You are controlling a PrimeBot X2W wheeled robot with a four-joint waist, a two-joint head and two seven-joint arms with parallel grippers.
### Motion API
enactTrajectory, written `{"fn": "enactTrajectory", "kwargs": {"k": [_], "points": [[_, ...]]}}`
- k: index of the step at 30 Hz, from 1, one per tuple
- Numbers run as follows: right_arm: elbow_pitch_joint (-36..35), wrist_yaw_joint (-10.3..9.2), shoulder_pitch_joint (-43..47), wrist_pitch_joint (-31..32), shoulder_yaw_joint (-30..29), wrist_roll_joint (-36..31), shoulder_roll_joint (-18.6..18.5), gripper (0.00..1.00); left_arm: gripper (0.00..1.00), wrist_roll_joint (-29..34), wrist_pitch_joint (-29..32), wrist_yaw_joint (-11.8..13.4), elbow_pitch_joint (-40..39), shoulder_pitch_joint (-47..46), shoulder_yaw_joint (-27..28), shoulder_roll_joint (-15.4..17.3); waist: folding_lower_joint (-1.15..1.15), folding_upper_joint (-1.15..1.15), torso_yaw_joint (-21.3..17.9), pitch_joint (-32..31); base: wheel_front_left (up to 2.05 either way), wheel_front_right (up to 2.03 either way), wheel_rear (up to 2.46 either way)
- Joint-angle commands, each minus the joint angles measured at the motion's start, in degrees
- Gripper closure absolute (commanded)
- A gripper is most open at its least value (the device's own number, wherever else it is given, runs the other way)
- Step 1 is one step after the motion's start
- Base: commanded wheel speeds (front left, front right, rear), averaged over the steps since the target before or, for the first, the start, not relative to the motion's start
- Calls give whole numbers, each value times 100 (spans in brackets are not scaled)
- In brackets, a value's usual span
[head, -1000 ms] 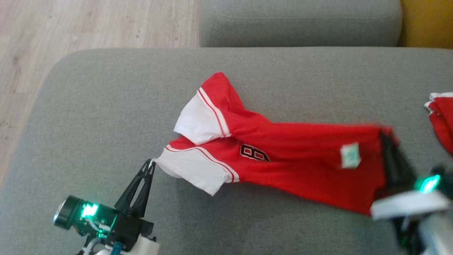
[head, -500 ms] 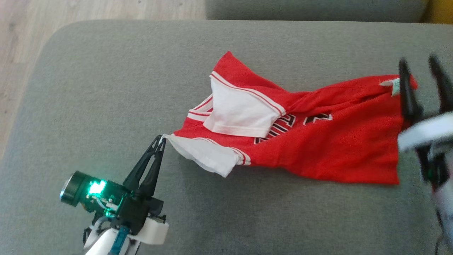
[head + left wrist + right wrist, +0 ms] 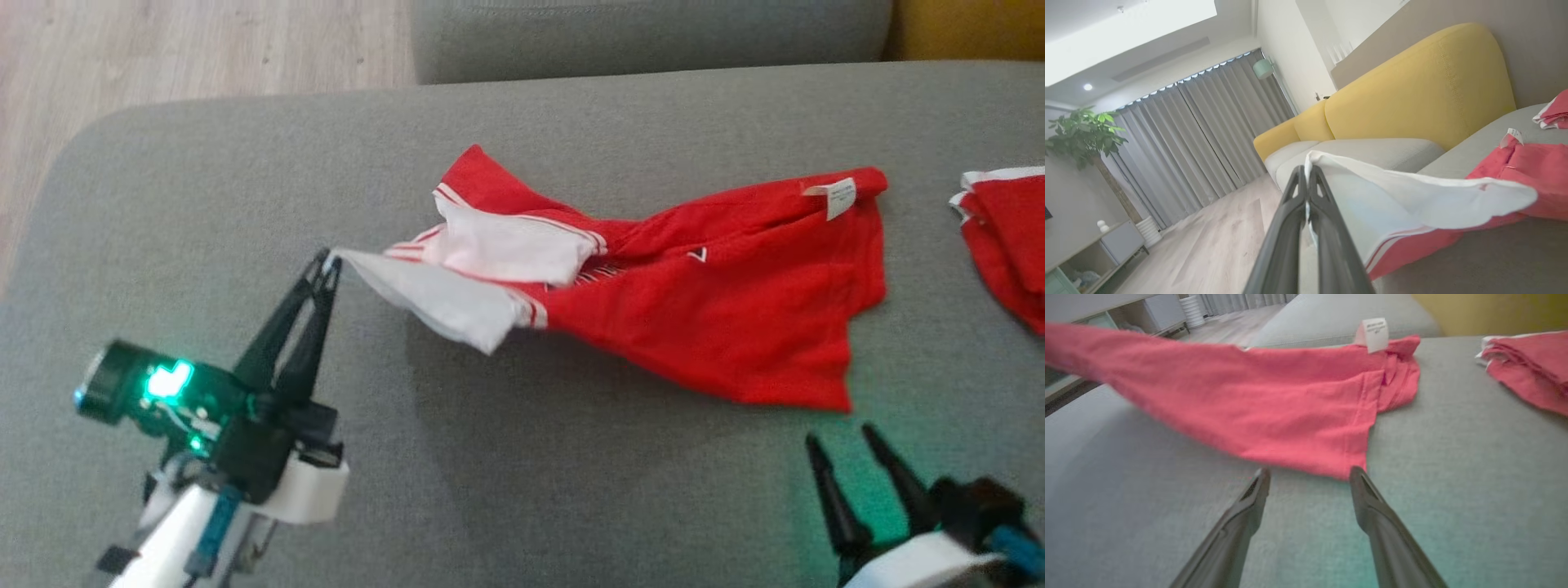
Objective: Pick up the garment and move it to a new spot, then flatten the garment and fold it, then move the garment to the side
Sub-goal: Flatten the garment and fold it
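- The garment [image 3: 694,286], a red jersey with white sleeves, lies twisted across the middle of the grey sofa [image 3: 522,490]. Its body rests on the cushion, and one sleeve [image 3: 441,298] is drawn out to the robot's left and lifted a little.
- The left jaws are together, clamped on the very tip of that sleeve. The cloth sags between the grip and the body.
- The right jaws stand apart and empty, near the hem corner [image 3: 1347,469] and not touching it.
- It looks light, thin and limp, with no stiffness to push against. It will likely drape, bunch and twist under its own weight, so one hold alone won't spread it.
- On the sofa's rough weave it should drag rather than slide.
- The best holds look like edges and corners, where seams give a firmer bite. The near hem corner suits the right jaws. The far corner by the label [image 3: 837,196] is the other candidate.
- A sleeve-tip pinch is small and could slip under a hard tug.
- Another red garment [image 3: 1004,245] lies well apart at the right.
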Motion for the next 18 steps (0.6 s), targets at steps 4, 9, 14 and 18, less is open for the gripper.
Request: {"fn": "enactTrajectory", "kwargs": {"k": [4, 9, 14, 18], "points": [[-54, 39, -2, 289, 65, -420, -33, 0, 100, 51, -28, -76, -79, -509, 365, 318, 0, 0, -97, -124, 0, 0, 0], [226, 39, -209, 461, 121, -732, 182, 0, 100, 30, -28, -138, 67, -602, 363, 342, 0, 0, -92, -172, 0, 0, 0], [522, 39, -418, 488, 80, -1051, 305, 0, 100, 23, -28, -160, 146, -623, 343, 337, 0, 0, -61, -190, 0, 0, 0], [879, 39, -646, 481, -143, -1385, 468, 0, 100, 14, -28, -164, 174, -615, 337, 339, 0, 0, -18, -181, 0, 0, 0]]}}
